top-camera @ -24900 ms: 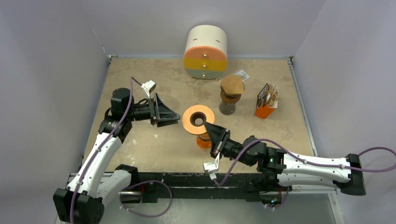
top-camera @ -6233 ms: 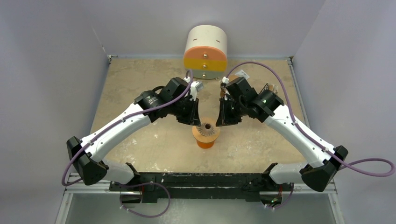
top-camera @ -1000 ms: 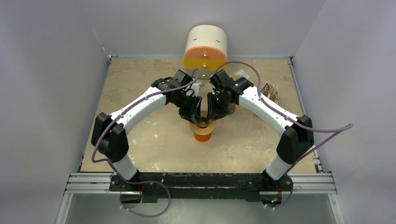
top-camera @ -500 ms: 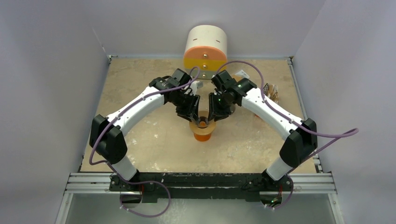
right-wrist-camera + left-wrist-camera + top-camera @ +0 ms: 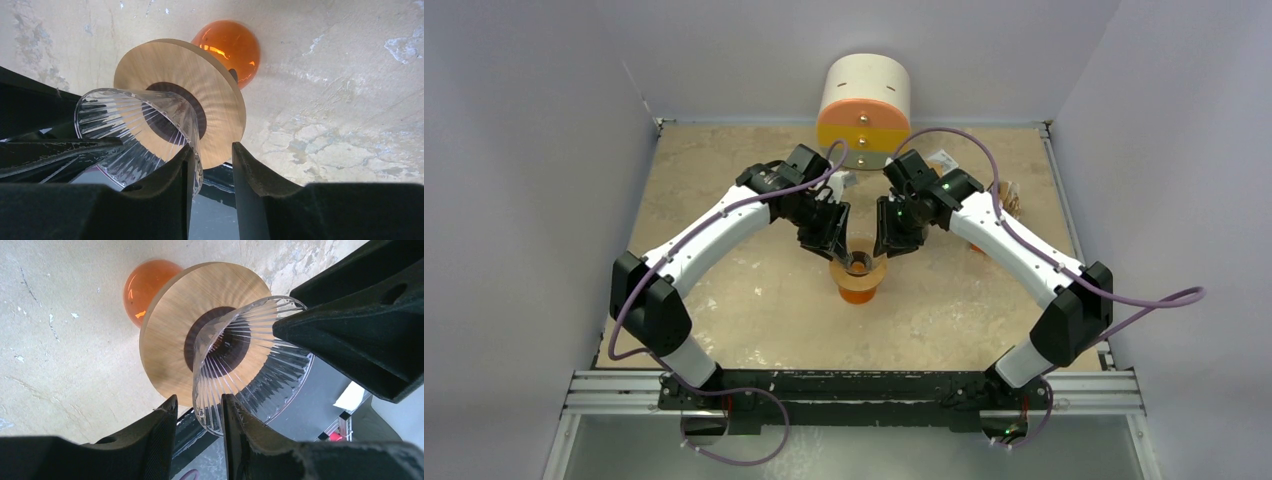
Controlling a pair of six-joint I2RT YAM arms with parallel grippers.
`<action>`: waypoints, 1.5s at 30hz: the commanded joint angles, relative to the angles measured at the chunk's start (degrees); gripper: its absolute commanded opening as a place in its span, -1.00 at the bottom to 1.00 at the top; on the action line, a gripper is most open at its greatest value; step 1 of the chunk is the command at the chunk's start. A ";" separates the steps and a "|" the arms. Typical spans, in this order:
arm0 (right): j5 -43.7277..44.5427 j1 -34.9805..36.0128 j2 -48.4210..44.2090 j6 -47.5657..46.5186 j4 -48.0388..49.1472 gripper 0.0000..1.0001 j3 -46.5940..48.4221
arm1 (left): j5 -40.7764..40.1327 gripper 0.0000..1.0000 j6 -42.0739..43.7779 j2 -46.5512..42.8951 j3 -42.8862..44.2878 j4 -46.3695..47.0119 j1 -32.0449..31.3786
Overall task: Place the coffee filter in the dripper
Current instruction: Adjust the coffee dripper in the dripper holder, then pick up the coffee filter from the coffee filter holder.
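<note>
Ribbed clear glass dripper (image 5: 250, 370) on round wooden collar (image 5: 170, 335).

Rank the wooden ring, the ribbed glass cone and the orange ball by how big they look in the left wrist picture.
1. Wooden ring
2. Ribbed glass cone, nearly as large, but nearer the camera, so the ranking is unsure
3. Orange ball, partly hidden behind the ring

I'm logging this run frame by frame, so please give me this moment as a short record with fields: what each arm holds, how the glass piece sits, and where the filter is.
left gripper: fingers astride the rim of the clear ribbed glass cone
right gripper: fingers astride the cone's opposite rim
glass cone: upright, narrow end at the dark centre hole of the round wooden disc
orange glass base: under the disc, on the beige table
coffee filter: none visible in the cone
background: round cream drawer unit
</note>
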 commanded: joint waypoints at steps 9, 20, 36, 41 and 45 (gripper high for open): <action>0.26 -0.31 -2.23 0.95 0.36 -0.63 -1.51 | 2.27 -0.76 0.82 -1.87 2.60 -0.59 0.09; -1.06 -0.27 -1.38 0.95 2.46 -1.00 -4.12 | 2.83 -1.00 1.41 -0.93 2.06 -0.68 0.03; 0.56 -0.28 1.07 -0.37 4.57 -1.00 -8.72 | 1.81 -1.00 1.78 -0.82 -4.88 1.21 0.01; 0.74 -0.30 1.08 -0.57 4.83 -1.00 -10.05 | 2.18 -1.00 1.09 -2.18 -8.83 3.04 0.07; 0.42 -0.25 1.16 -0.62 4.85 -1.00 -10.04 | 2.31 -1.00 1.22 -2.29 -8.35 2.84 0.03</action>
